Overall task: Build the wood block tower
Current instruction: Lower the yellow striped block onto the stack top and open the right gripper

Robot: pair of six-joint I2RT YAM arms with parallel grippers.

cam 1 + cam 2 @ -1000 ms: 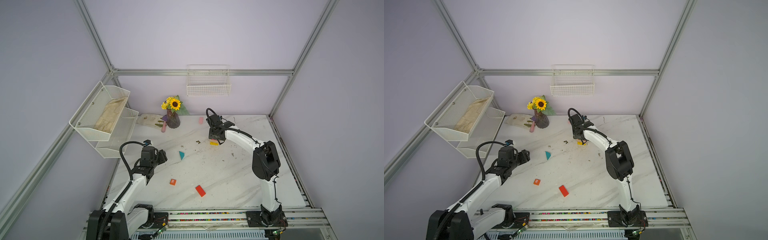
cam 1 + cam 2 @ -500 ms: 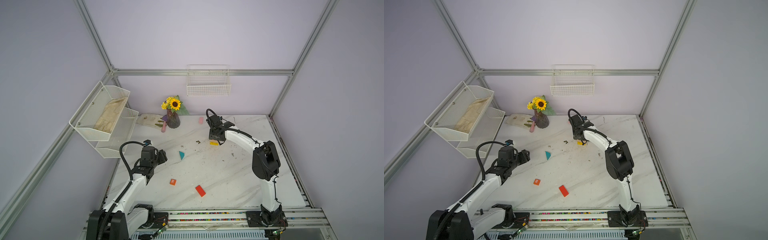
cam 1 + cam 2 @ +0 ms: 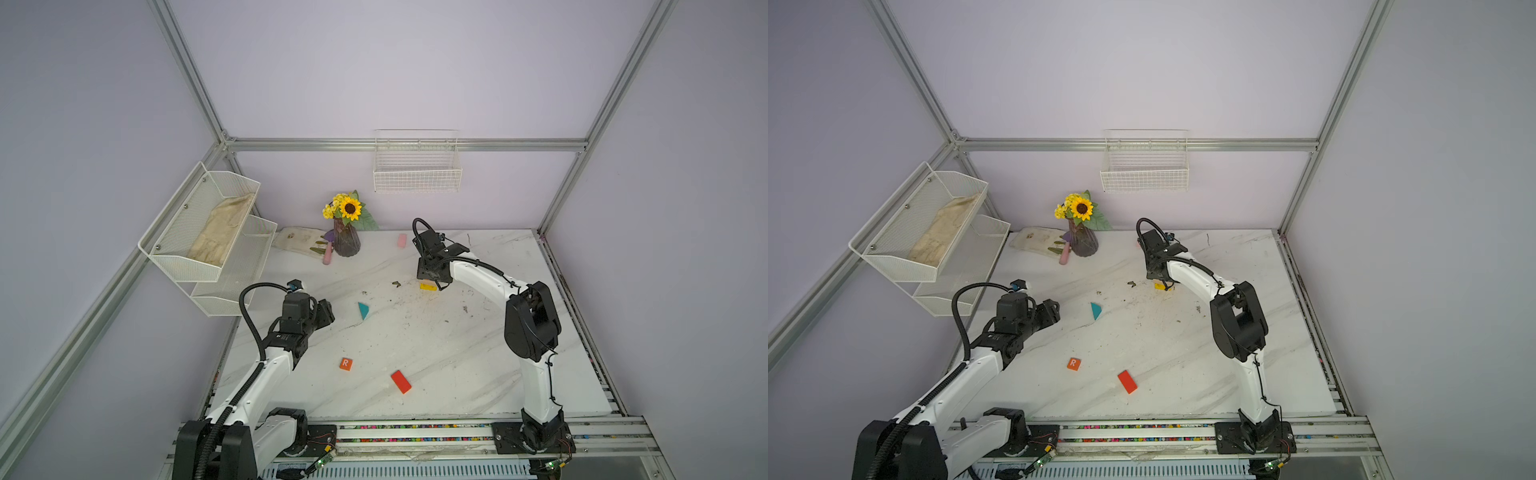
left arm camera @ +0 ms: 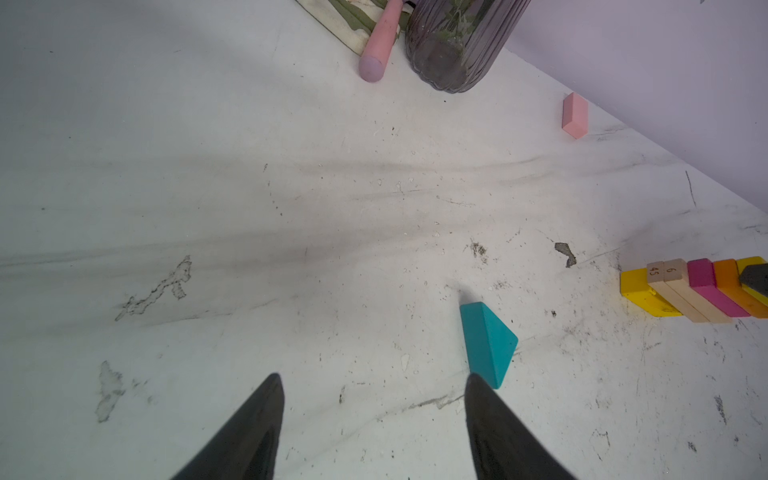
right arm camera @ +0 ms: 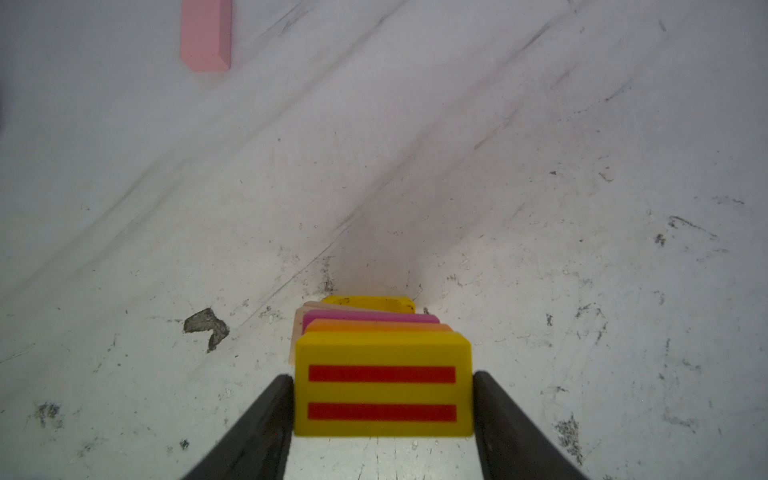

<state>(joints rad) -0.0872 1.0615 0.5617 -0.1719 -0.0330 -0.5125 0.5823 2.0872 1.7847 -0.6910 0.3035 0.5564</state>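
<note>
White marble table [image 3: 457,353] fills the lower middle of both top views, with lilac walls [image 3: 415,62] behind. The tower [image 3: 428,286] stands near the middle of the frame. The right arm [image 3: 478,270] bends over it and hides all but a yellow bit.

In the right wrist view the right gripper [image 5: 382,374] has a finger at each side of the top yellow block [image 5: 382,353], the one with red stripes. I cannot tell if it squeezes.

The left gripper [image 4: 372,374] is spread wide and holds nothing, with the teal triangle [image 4: 488,343] near it. The orange R cube [image 3: 345,364] and red block [image 3: 401,381] lie lower down. The pink block [image 3: 401,240] and flower vase [image 3: 346,243] sit by the back wall.
</note>
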